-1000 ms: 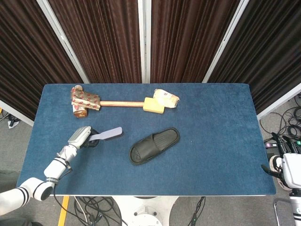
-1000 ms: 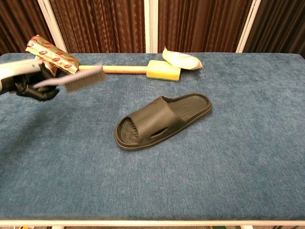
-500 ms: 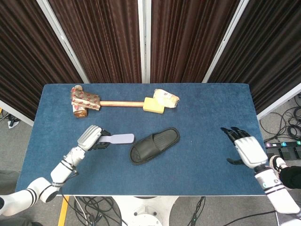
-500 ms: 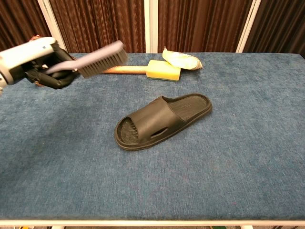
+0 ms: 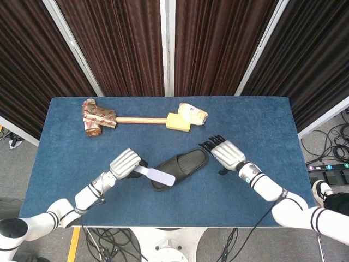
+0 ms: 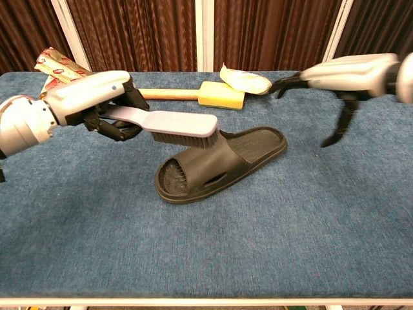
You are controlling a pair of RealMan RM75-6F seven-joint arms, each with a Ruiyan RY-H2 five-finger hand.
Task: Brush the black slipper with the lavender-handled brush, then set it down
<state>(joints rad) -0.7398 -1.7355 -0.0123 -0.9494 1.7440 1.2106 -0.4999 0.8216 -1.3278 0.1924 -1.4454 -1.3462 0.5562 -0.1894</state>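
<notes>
Over the black slipper [image 6: 219, 161], the left hand [image 6: 106, 103] grips the lavender-handled brush [image 6: 171, 126] while the right hand [image 6: 342, 71] hovers empty with fingers spread, so an unbraced stroke could shove the slipper sideways.

brush [image 6: 169, 125] handle end hidden in left hand [image 6: 103, 103], snack packet [image 6: 57, 66] partly hidden behind it
</notes>
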